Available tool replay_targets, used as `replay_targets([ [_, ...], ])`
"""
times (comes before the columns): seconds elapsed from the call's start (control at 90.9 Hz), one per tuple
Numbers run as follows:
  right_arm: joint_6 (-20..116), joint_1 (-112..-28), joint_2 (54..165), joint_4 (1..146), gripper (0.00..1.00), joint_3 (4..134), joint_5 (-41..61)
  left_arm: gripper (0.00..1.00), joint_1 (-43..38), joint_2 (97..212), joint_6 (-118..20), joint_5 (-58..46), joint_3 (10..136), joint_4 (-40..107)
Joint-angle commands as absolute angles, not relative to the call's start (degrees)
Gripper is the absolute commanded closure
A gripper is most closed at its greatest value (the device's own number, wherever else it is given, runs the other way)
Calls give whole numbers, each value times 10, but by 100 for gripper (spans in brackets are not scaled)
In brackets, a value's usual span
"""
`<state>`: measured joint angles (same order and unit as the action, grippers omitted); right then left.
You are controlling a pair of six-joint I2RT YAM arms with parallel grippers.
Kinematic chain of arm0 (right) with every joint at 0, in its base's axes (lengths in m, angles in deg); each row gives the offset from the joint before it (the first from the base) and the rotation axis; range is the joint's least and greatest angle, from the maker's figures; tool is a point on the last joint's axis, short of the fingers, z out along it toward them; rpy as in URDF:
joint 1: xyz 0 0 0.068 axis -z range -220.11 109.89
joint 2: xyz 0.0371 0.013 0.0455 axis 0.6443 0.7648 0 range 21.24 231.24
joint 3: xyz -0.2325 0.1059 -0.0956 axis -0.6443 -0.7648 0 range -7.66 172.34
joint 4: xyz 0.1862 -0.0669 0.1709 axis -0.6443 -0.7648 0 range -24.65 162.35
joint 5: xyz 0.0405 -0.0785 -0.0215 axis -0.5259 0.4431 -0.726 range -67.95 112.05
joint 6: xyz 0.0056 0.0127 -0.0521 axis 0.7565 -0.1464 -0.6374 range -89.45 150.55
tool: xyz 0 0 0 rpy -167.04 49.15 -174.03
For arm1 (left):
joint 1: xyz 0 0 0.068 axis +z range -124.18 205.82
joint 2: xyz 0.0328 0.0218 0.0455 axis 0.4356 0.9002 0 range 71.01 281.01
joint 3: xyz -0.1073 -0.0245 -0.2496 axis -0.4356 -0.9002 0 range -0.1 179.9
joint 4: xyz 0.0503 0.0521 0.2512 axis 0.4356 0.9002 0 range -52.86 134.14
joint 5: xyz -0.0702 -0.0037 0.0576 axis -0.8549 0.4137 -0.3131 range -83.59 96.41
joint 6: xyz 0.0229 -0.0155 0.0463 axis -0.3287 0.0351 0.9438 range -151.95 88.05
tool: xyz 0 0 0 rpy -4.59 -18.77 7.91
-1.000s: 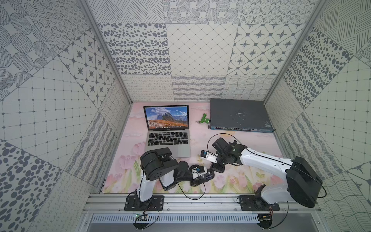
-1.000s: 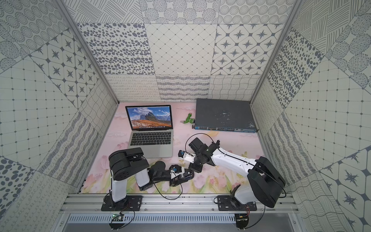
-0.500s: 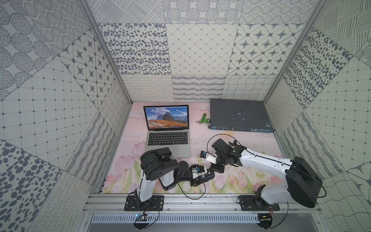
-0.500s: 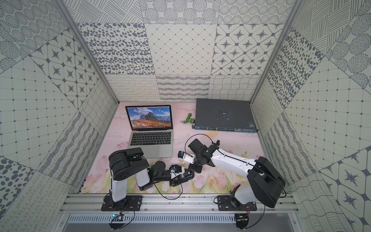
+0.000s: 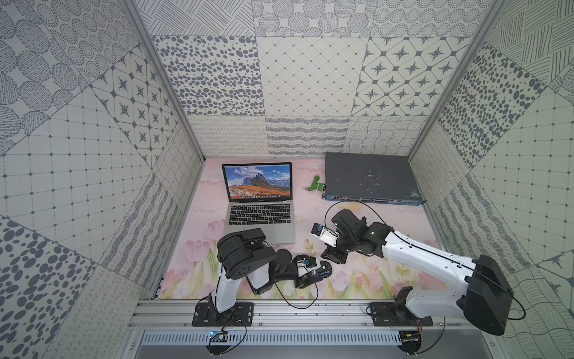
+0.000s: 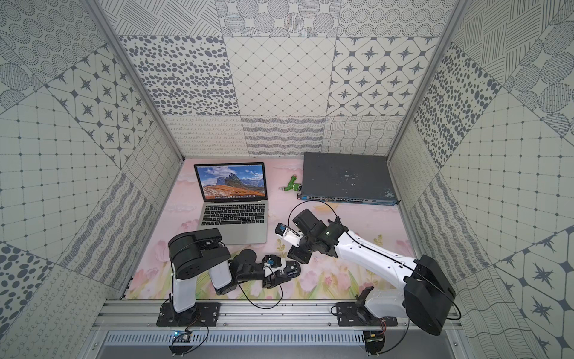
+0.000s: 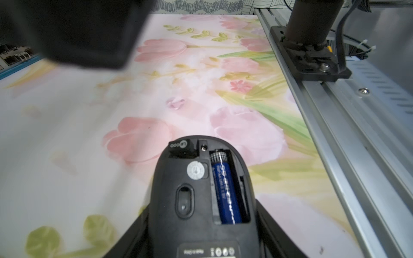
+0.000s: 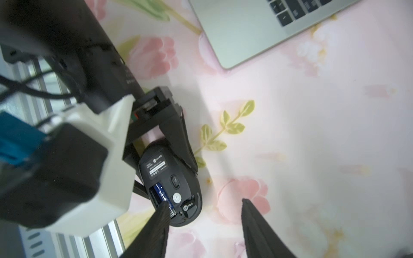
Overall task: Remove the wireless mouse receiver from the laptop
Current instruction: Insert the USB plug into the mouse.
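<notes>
The silver laptop (image 5: 261, 217) (image 6: 234, 220) stands open at the back left; its front corner (image 8: 241, 29) shows in the right wrist view. My left gripper (image 5: 313, 271) (image 7: 201, 214) is shut on a black mouse (image 7: 196, 189) (image 5: 323, 269), held underside up near the front rail. Its battery bay is uncovered and shows a blue battery (image 7: 225, 192). A small black nub with a logo, which looks like the wireless mouse receiver (image 7: 181, 147) (image 8: 188, 206), sits in a slot of that underside. My right gripper (image 5: 332, 256) (image 8: 203, 220) hangs open just over the mouse's slot end, holding nothing.
A dark grey network switch (image 5: 369, 177) lies at the back right, with a green USB stick (image 5: 316, 186) on the mat beside it. The aluminium rail (image 5: 310, 310) with both arm bases runs along the front. Patterned walls close in the other three sides.
</notes>
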<state>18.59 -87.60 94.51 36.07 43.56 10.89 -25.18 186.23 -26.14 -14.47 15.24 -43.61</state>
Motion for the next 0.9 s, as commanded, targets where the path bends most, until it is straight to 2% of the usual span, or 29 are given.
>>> replay_targets([
  [0.0, 370, -871, 945, 345, 47, 470, 148, 41, -251, 1862, -270, -126, 153, -350],
  [0.143, 571, -886, 987, 235, 48, 520, 195, 41, -250, 1861, -271, -126, 154, -347],
  [0.308, 697, -931, 1023, 187, 59, 539, 204, 41, -250, 1860, -272, -128, 157, -343],
  [0.352, 711, -941, 1038, 182, 60, 547, 206, 41, -250, 1860, -271, -128, 157, -342],
  [0.429, 730, -949, 1068, 162, 69, 561, 229, 41, -250, 1860, -271, -129, 157, -341],
  [0.561, 748, -951, 1114, 146, 75, 580, 220, 42, -250, 1859, -272, -126, 157, -339],
  [0.891, 754, -961, 1163, 134, 75, 603, 215, 41, -250, 1857, -270, -127, 159, -331],
])
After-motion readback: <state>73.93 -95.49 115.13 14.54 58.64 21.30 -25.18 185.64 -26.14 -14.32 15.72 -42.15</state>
